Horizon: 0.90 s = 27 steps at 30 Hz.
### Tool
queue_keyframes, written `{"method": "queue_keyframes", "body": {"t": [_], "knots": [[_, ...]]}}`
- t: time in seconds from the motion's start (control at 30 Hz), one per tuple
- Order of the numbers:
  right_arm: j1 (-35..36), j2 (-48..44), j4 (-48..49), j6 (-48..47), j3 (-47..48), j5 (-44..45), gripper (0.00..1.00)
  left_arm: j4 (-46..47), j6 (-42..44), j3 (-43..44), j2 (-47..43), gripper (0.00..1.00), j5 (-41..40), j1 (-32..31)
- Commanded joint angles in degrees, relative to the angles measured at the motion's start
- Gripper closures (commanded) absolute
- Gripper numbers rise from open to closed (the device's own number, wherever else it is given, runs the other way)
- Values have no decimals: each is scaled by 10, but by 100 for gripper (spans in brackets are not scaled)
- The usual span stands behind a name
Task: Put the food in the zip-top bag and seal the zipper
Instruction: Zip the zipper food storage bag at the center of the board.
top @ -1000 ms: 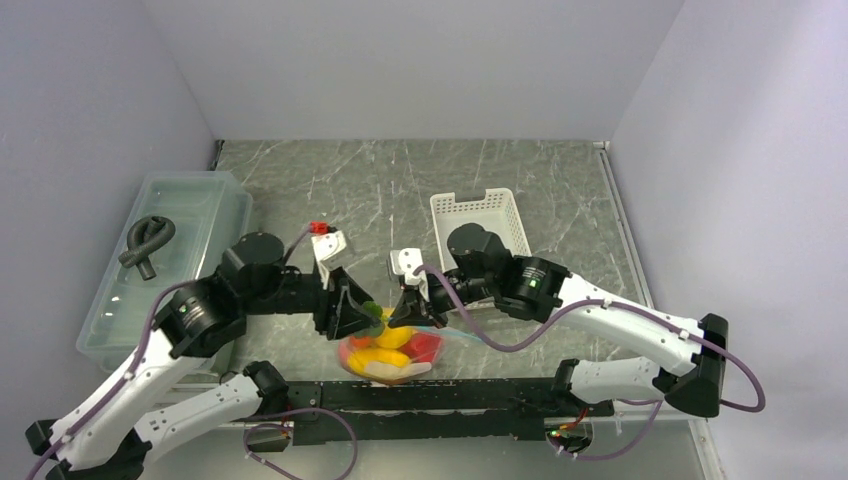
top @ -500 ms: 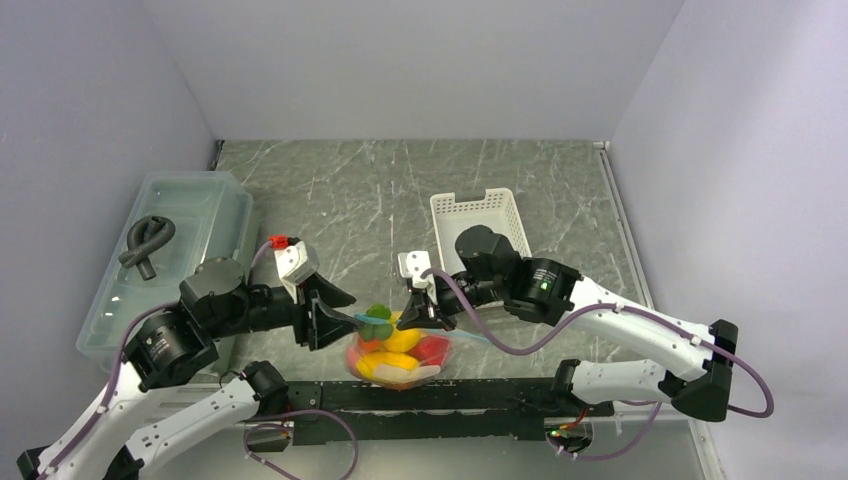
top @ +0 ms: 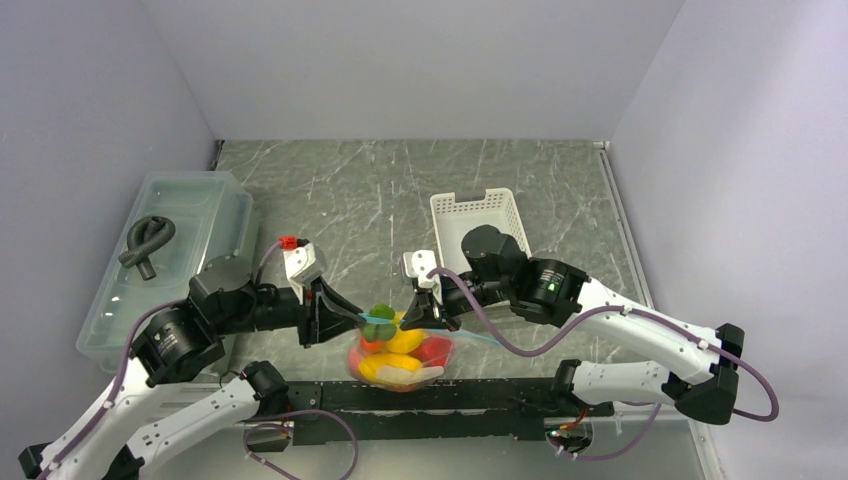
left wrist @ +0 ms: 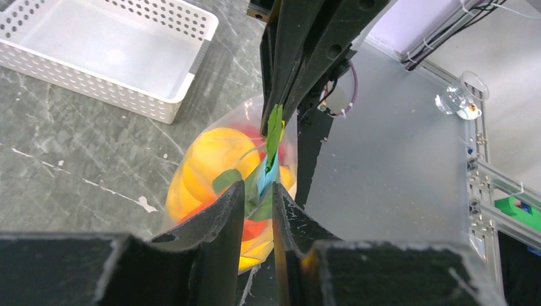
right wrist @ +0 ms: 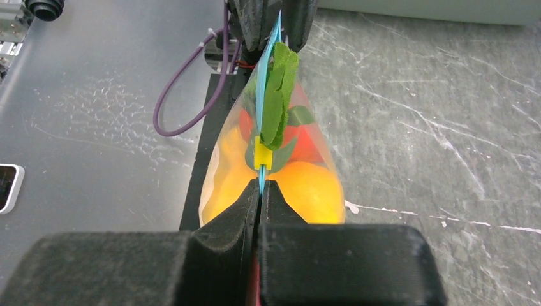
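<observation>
The clear zip-top bag (top: 398,352) hangs near the table's front edge, full of food: yellow and orange fruits (left wrist: 210,159), something red, and a green leafy piece (right wrist: 277,95) sticking out at the mouth. My right gripper (right wrist: 261,183) is shut on the teal zipper (right wrist: 274,44), just behind a yellow slider (right wrist: 262,156). My left gripper (left wrist: 258,185) sits at the zipper's other end (left wrist: 266,175). Its fingertips stand a narrow gap apart, with the strip and some leaf between them. From above, the two grippers (top: 345,315) (top: 425,318) face each other across the bag.
An empty white perforated basket (top: 480,215) stands behind the right arm. A translucent lidded bin (top: 165,260) with a black hose (top: 145,245) on it lies at the left. A black rail (top: 450,395) runs along the front edge just below the bag.
My left gripper pulled back left from the bag, then came in again at the zipper's end with its jaws narrowed. The right gripper kept its grip and drifted slightly right.
</observation>
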Motion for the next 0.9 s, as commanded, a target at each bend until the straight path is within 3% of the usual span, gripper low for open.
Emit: {"method": "queue_keyframes", "body": {"t": [0.0, 0.17, 0.33, 0.47, 0.7, 0.87], "knots": [[1, -9, 33, 5, 37, -5, 100, 39, 0, -1, 11, 73, 47, -1], [0, -4, 31, 6, 44, -4, 100, 38, 6, -3, 31, 77, 78, 0], [1, -4, 28, 8, 47, 1, 100, 40, 12, -5, 35, 98, 94, 0], [1, -7, 27, 9, 47, 9, 100, 35, 16, -2, 35, 100, 96, 0], [1, -16, 62, 27, 38, -5, 68, 34, 16, 8, 36, 100, 98, 0], [1, -8, 73, 34, 48, -20, 62, 33, 18, 9, 40, 100, 98, 0]]}}
